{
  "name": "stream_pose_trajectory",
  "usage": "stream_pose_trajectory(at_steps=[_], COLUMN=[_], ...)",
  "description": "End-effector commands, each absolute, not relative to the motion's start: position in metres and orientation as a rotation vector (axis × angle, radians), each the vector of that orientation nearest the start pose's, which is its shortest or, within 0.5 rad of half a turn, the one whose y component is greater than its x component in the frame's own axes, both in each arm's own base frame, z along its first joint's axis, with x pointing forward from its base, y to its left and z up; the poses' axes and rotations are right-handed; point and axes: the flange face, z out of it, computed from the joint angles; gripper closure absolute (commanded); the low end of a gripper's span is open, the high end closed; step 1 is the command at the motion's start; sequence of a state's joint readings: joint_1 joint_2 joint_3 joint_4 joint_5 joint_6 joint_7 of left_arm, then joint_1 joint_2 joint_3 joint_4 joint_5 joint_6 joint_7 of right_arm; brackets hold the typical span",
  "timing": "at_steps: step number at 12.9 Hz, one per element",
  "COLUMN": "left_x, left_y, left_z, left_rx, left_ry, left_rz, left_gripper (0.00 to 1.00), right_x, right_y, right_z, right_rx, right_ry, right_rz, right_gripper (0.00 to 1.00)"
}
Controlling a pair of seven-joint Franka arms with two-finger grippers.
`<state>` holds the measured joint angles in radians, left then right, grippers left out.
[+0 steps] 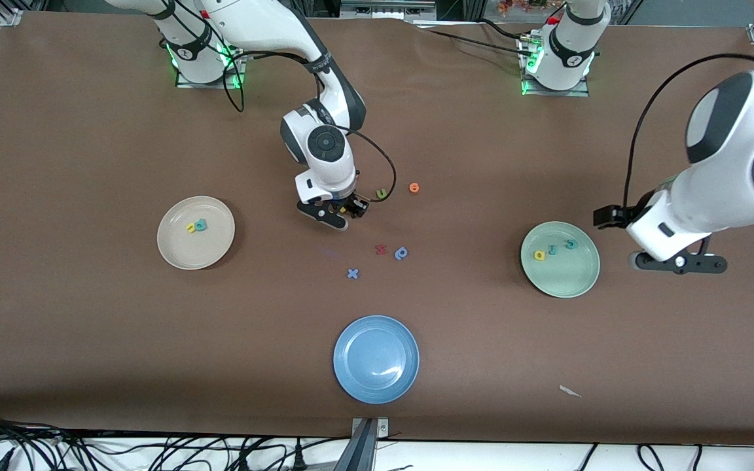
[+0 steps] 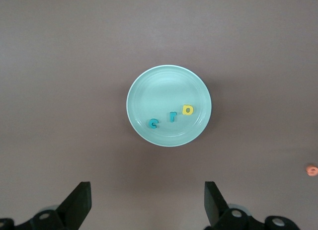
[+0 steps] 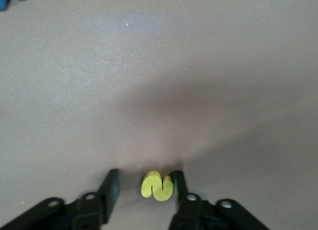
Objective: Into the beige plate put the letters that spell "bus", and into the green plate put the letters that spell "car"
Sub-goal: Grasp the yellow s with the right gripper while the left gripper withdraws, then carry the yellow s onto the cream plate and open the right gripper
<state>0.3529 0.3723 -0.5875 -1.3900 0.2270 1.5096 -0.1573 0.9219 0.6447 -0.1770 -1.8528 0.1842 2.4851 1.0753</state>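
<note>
A: The yellow s (image 3: 157,186) sits on the desk (image 1: 89,327) between your right tool (image 3: 144,190) fingers, near mid-desk, farther from the front cam than the red letter (image 1: 380,249). Jaws are partway in, one finger touching the s, the other w/ a gap. Not a pinch yet.

B: Risk?

A: It's tiny foam. If one finger lands first, I'd guess it slides or tips, and you shut on nothing. Press too low and you scrape the desk. The green u (image 1: 383,193) lies just beside the tool, so a wide swing could knock it.

B: Rest of the job?

A: The beige plate (image 1: 174,252) holds a yellow u (image 1: 190,227) and teal b (image 1: 201,224); s is what's missing. The green plate (image 2: 144,91) has c (image 2: 153,123), r (image 2: 172,116), a (image 2: 187,110) in it. Your left tool (image 2: 148,205) hangs spread wide, empty, over the desk beside that plate; that arm is moving.

B: Surface, room?

A: Brown matte cover, flat. Blue plate (image 1: 351,376), a blue x (image 1: 352,273), blue rounded letter (image 1: 401,253), orange letter (image 1: 414,188), a paper scrap (image 1: 569,391) also on it. Cables hang along the front edge.
</note>
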Motion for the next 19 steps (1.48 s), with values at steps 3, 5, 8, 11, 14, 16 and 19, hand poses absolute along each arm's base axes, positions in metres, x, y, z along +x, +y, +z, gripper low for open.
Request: stream_pose_trajectory(at_steps=[3, 5, 8, 11, 14, 16, 19], left_x=[0.588, 0.564, 0.551, 0.542, 0.542, 0.543, 0.550], left_y=[-0.013, -0.029, -0.053, -0.052, -0.041, -0.039, -0.041], left_z=[0.589, 0.601, 0.589, 0.574, 0.577, 0.589, 0.599], left_rx=[-3.117, -3.098, -3.133, -3.164, -3.159, -3.158, -3.155], left_ry=[0.317, 0.337, 0.229, 0.167, 0.134, 0.140, 0.154], left_rz=[0.187, 0.169, 0.111, 0.084, 0.081, 0.054, 0.090], left_gripper=[0.00, 0.00, 0.00, 0.00, 0.00, 0.00, 0.00], right_x=[0.456, 0.456, 0.463, 0.488, 0.505, 0.512, 0.520], right_y=[0.429, 0.429, 0.433, 0.388, 0.329, 0.281, 0.213], right_z=[0.178, 0.178, 0.198, 0.237, 0.249, 0.254, 0.258], right_rx=[-3.063, -3.062, -3.050, -3.162, -3.219, -3.234, -3.232], right_ry=[0.673, 0.673, 0.639, 0.460, 0.267, 0.106, -0.097], right_rz=[0.026, 0.024, 0.015, 0.136, 0.190, 0.211, 0.233], right_gripper=[0.72, 0.81, 0.91, 0.92, 0.94, 0.94, 0.94])
